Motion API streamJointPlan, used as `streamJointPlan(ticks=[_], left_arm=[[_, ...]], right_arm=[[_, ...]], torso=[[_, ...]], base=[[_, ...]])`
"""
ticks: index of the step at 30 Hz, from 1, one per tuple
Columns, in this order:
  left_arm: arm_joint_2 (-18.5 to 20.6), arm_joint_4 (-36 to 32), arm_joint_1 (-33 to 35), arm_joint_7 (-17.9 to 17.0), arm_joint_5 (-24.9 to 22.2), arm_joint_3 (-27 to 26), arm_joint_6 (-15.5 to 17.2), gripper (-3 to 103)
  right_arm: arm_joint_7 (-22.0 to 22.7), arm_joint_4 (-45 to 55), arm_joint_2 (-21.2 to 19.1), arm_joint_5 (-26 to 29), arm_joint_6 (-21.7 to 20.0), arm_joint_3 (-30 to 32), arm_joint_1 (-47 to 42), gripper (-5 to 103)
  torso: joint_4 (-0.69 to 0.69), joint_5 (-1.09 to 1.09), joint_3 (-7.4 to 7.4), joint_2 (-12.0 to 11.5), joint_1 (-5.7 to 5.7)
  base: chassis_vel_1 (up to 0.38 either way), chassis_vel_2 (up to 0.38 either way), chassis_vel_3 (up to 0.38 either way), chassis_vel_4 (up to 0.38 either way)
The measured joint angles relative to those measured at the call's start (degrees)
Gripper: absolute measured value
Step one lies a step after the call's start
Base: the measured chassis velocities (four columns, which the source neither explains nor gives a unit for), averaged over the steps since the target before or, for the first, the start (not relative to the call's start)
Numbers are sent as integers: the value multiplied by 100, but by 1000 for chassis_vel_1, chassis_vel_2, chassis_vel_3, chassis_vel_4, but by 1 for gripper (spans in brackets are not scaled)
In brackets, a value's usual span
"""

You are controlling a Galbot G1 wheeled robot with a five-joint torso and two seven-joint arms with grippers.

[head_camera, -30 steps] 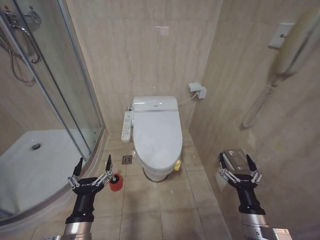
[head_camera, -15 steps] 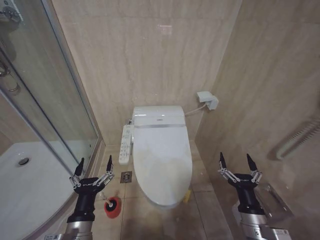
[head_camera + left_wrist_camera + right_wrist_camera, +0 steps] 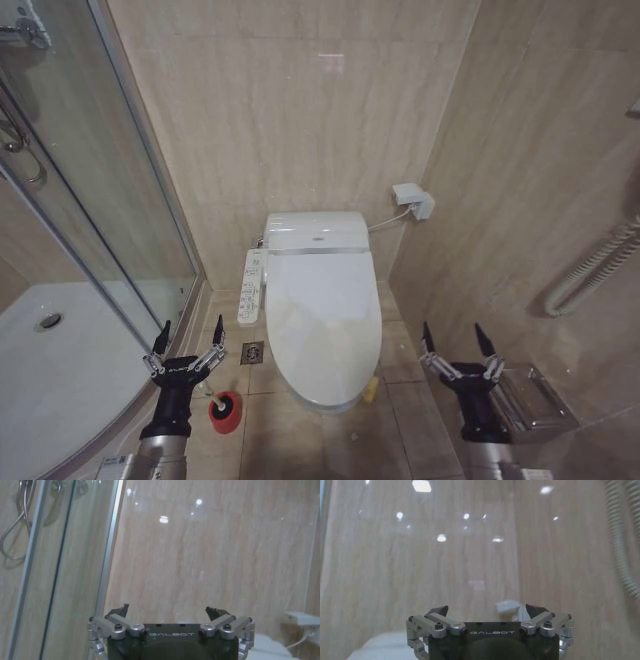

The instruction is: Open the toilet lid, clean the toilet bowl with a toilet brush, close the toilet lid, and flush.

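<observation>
toilet lid (image 3: 322, 320) lies shut; opening not begun. left pincer (image 3: 186, 338) and right pincer (image 3: 452, 340) hover wide, empty; next, lift its near edge.

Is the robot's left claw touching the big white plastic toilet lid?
Apart. In the head view the open left gripper hangs over the floor beside the shower, with tiles between it and the closed white oval plastic toilet lid.
</observation>
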Motion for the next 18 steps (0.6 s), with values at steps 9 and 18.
streamJointPlan(ticks=[9,18], left_arm=[[96,295,-156,16,-130,-20,9,100],[120,247,-135,25,-142,-85,9,100]], right_arm=[[518,-458,-545,-814,-60,-463,-420,100],[1070,-1335,-689,-878,-231,-797,-367,100]], torso=[[-2,1,0,-1,1],[-1,1,0,-1,1]], base=[[0,0,0,0],[0,0,0,0]])
